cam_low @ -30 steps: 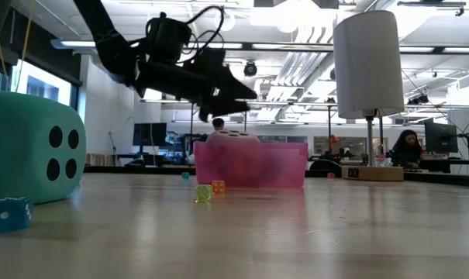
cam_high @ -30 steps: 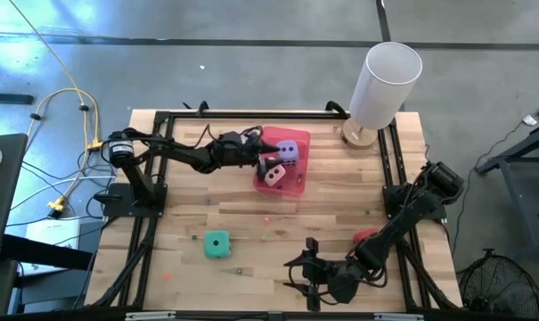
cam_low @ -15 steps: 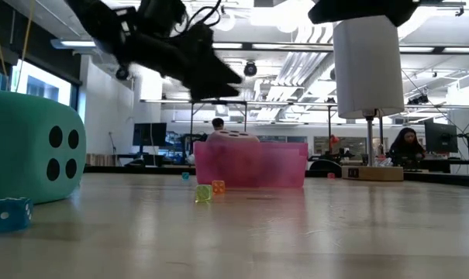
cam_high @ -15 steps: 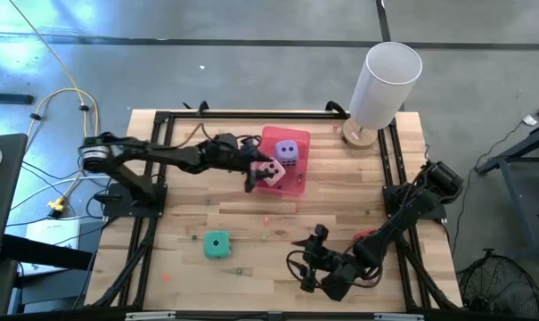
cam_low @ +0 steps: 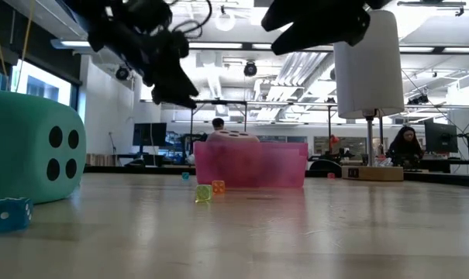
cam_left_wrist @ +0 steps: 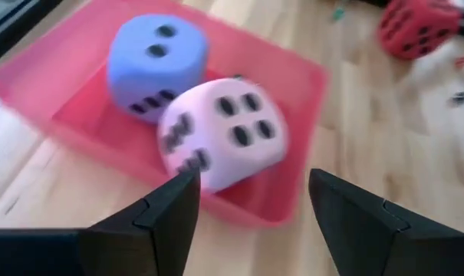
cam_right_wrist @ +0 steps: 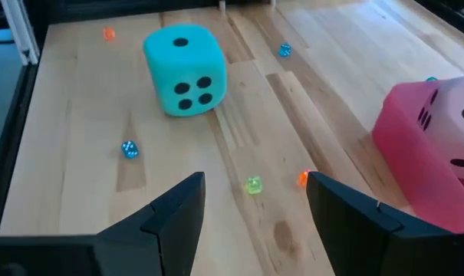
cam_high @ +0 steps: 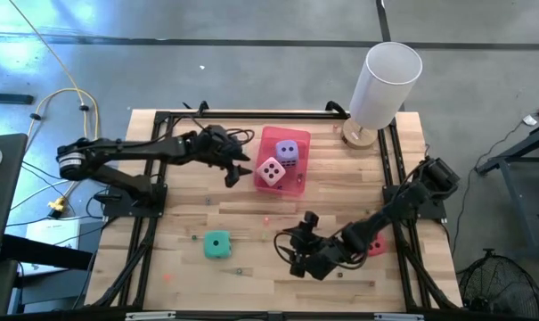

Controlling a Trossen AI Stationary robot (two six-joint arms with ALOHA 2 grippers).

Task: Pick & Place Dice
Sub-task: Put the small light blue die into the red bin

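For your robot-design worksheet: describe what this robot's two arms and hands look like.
Both arms are black and slender, built from jointed segments, with loose black cables looping near each wrist. The left arm has a silvery ring at its base joint. The left hand and right hand each end in two dark, angular, wedge-shaped fingers.

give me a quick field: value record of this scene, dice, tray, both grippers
pink tray: on the table's far middle, holds two dice
pale pink die: in the tray, near side
purple die: in the tray, far side, next to the pale pink one
teal die: on bare wood, near left, outside the tray
red die: near right, partly hidden under the right arm
left gripper: open, empty, just left of the tray
right gripper: open, empty, near middle, facing the teal die
small dice: scattered on the wood
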